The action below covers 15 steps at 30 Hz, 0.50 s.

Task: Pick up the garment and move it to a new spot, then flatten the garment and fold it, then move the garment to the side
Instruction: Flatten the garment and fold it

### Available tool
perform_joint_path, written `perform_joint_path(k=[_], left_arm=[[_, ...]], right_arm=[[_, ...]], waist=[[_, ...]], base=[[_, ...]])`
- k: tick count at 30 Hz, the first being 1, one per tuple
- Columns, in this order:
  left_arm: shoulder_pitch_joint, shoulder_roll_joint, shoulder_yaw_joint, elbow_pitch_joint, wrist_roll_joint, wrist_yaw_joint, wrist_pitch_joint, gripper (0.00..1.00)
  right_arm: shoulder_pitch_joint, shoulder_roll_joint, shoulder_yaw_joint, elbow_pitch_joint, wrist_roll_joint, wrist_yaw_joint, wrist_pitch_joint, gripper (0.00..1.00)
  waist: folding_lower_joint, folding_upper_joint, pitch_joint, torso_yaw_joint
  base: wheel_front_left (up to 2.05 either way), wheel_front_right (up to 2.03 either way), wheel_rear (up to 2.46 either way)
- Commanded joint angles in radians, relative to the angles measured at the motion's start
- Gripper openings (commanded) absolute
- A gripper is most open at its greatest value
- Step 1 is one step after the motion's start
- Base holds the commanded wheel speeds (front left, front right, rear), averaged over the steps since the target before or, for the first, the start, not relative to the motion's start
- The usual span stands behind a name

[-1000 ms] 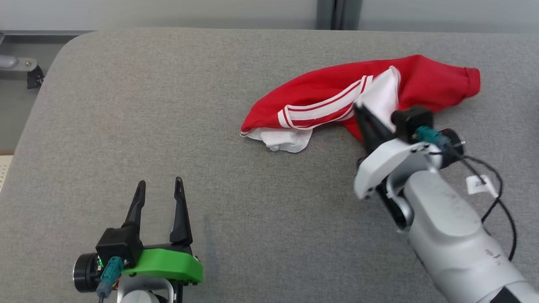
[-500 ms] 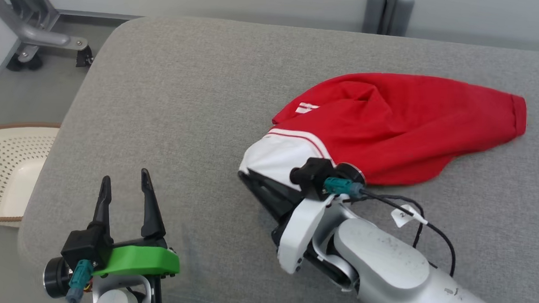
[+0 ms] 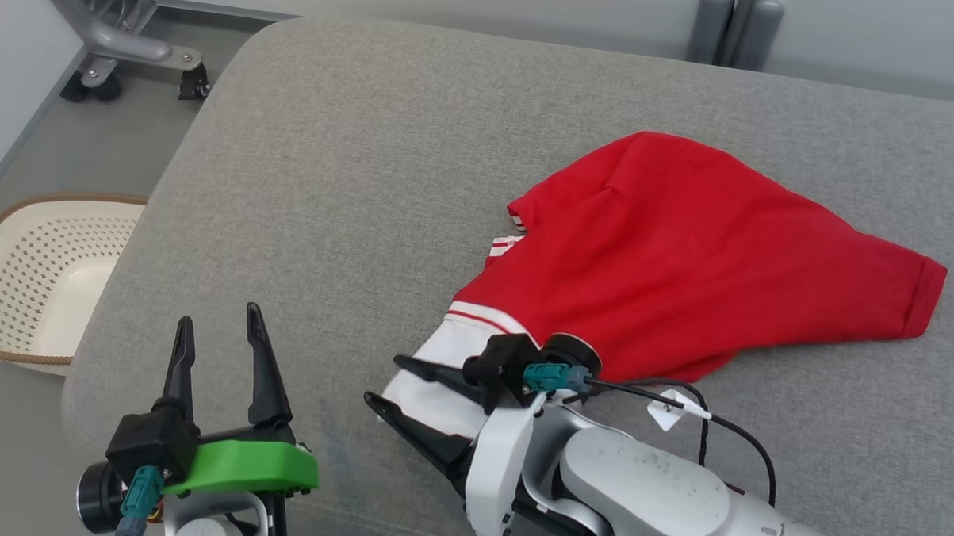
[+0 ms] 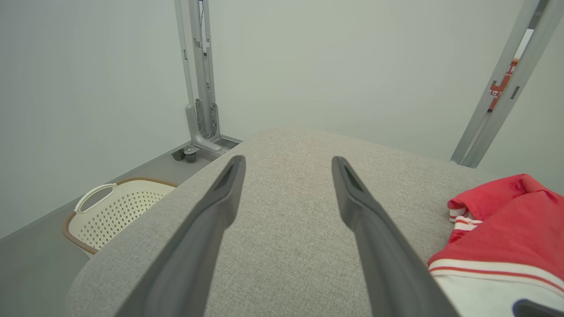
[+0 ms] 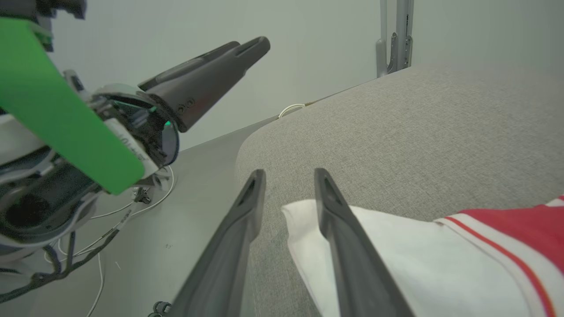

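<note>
On the grey desk point(image 3: 363, 185), well to the right of the basket point(image 3: 48, 259), the red garment point(image 3: 683, 253) lies crumpled, its white striped end the one nearest the basket. Our right tool point(image 3: 382, 377) sits at that white end with its fingers parted and the cloth lying loose between them. Our left tool point(image 3: 218, 313) hovers between basket and garment, spread wide and empty. We judge this to be the release at the new spot. To do it well we should draw the right tool off low and straight, away from the garment, so no finger snags the hem. Flattening comes after. We count one garment, one basket, one desk, and two tools with two fingers each
</note>
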Motion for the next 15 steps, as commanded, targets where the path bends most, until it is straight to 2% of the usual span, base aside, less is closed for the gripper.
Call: perform_joint_path(k=[1, 4, 8, 15], left_arm=[[0.007, 0.002, -0.004, -0.002, -0.005, 0.002, 0.000, 1.00], [0.008, 0.002, -0.009, -0.002, -0.001, 0.003, 0.000, 1.00], [0.011, 0.002, -0.014, 0.001, 0.011, 0.000, 0.000, 1.00], [0.022, 0.002, -0.034, 0.007, 0.016, -0.007, 0.000, 1.00]], right_arm=[[0.003, -0.004, -0.009, 0.004, 0.008, 0.000, -0.016, 1.00], [0.002, -0.003, -0.045, 0.002, 0.009, 0.000, -0.048, 1.00], [0.010, -0.004, -0.142, -0.005, -0.013, 0.000, -0.096, 1.00], [0.093, -0.004, -0.483, 0.047, -0.190, 0.000, -0.131, 1.00]], waist=[[0.0000, 0.0000, -0.006, -0.026], [0.0000, 0.0000, -0.016, -0.063], [0.0000, 0.0000, -0.034, -0.121], [0.0000, 0.0000, -0.055, -0.213]], base=[[0.00, 0.00, 0.00], [0.00, 0.00, 0.00], [0.00, 0.00, 0.00], [0.00, 0.00, 0.00]])
